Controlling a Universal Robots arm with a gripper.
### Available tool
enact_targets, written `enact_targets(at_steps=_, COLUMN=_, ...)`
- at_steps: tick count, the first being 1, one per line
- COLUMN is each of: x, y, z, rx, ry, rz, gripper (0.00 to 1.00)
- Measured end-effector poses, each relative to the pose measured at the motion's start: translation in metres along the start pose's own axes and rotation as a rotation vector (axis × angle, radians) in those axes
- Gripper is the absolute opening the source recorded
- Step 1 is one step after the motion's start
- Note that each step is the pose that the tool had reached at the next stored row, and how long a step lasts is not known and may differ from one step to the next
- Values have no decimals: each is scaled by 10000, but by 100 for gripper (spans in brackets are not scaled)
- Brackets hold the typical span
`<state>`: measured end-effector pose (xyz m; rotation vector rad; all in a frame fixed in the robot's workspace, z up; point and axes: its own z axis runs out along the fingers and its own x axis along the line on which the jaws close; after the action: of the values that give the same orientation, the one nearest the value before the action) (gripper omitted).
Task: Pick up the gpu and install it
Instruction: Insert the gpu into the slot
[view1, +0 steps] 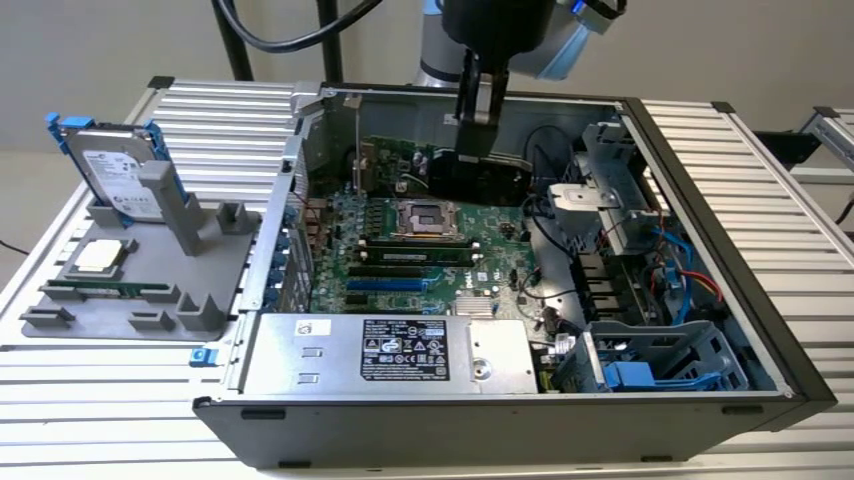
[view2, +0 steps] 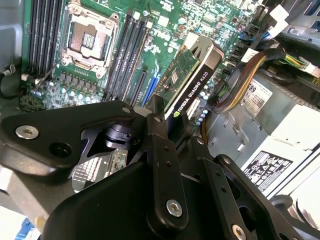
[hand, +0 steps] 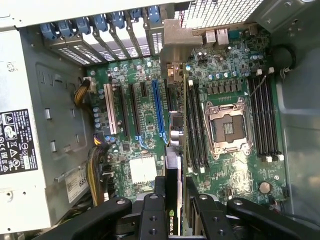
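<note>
My gripper (view1: 477, 122) reaches down into the open computer case (view1: 694, 230) and is shut on the gpu (view1: 477, 178), gripping its upper edge. The card hangs upright well above the green motherboard (view1: 400, 265). In the second wrist view the gpu (view2: 194, 75) shows its black shroud and green board, tilted away from the fingers (view2: 161, 145). In the first wrist view the gpu (hand: 173, 172) is seen edge-on. It runs beside the long blue slot (hand: 161, 107), with its silver bracket (hand: 176, 47) towards the rear slot openings.
The empty processor socket (view1: 430, 215) and memory slots lie below the card. Cable bundles (view1: 674, 265) and a drive cage (view1: 654, 365) fill the exterior view's right side, with the power supply (view1: 387, 350) in front. Outside the case, a grey fixture (view1: 60, 318) holds a hard drive (view1: 114, 165).
</note>
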<state>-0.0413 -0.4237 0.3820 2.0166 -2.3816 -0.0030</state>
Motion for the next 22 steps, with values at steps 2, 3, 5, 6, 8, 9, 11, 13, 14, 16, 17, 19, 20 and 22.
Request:
enact_targets(at_steps=2, x=0, y=0, z=3, rx=0, ry=0, rz=0, gripper=0)
enact_targets(at_steps=3, x=0, y=0, z=5, rx=0, ry=0, rz=0, gripper=0)
enact_targets(at_steps=5, x=0, y=0, z=9, rx=0, ry=0, rz=0, gripper=0)
enact_targets(at_steps=6, x=0, y=0, z=11, rx=0, ry=0, rz=0, gripper=0)
enact_targets(at_steps=8, x=0, y=0, z=16, rx=0, ry=0, rz=0, gripper=0)
enact_targets(at_steps=9, x=0, y=0, z=19, rx=0, ry=0, rz=0, gripper=0)
enact_targets(at_steps=11, x=0, y=0, z=25, rx=0, ry=-1, rz=0, gripper=0)
enact_targets(at_steps=13, x=-1, y=0, z=32, rx=0, ry=0, rz=0, gripper=0)
enact_targets(at_steps=14, x=-1, y=-1, z=36, rx=0, ry=0, rz=-1, gripper=0)
enact_targets(at_steps=16, x=0, y=-1, z=45, rx=0, ry=0, rz=0, gripper=0)
enact_targets(at_steps=17, x=-1, y=-1, z=50, rx=0, ry=-1, rz=0, gripper=0)
enact_targets(at_steps=19, x=-1, y=-1, z=59, rx=0, ry=0, rz=0, gripper=0)
enact_targets(at_steps=20, x=-1, y=-1, z=64, rx=0, ry=0, rz=0, gripper=0)
enact_targets(at_steps=22, x=-1, y=-1, z=74, rx=0, ry=1, rz=0, gripper=0)
